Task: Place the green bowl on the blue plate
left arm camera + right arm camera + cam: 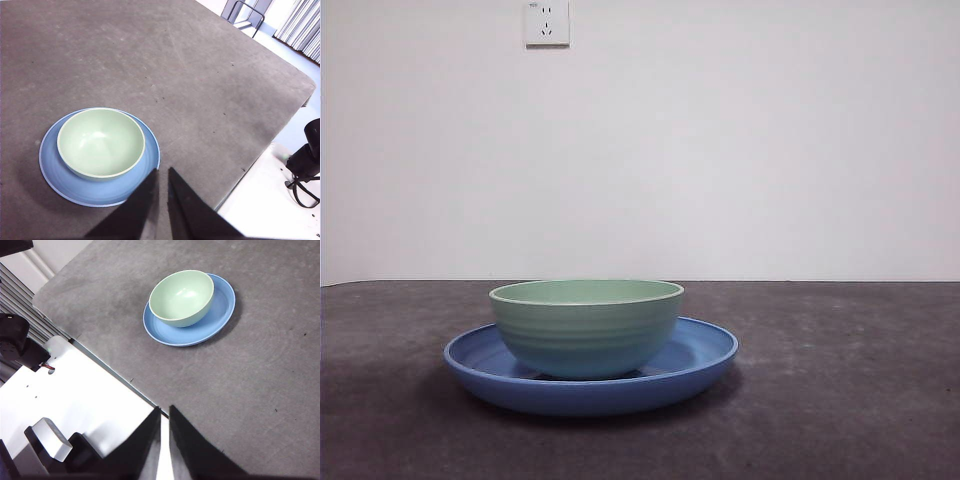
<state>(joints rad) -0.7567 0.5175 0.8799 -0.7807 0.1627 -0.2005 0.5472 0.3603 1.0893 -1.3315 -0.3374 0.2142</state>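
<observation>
Table [880, 400]: grey, matte. Plate [705, 350]: blue, flat on table. Bowl [586, 325]: green, upright, seated inside plate, off-centre. Left gripper [162, 172]: raised high, well away from plate, jaws nearly closed, empty. Right gripper [165, 411]: well apart, likewise narrow, empty. Placement apparently complete; next, only retreat.

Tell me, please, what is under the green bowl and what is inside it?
Under the green bowl lies the blue plate, which rests on the grey table. The bowl is empty inside. The plate's middle is covered by the bowl, so it cannot be seen.
</observation>
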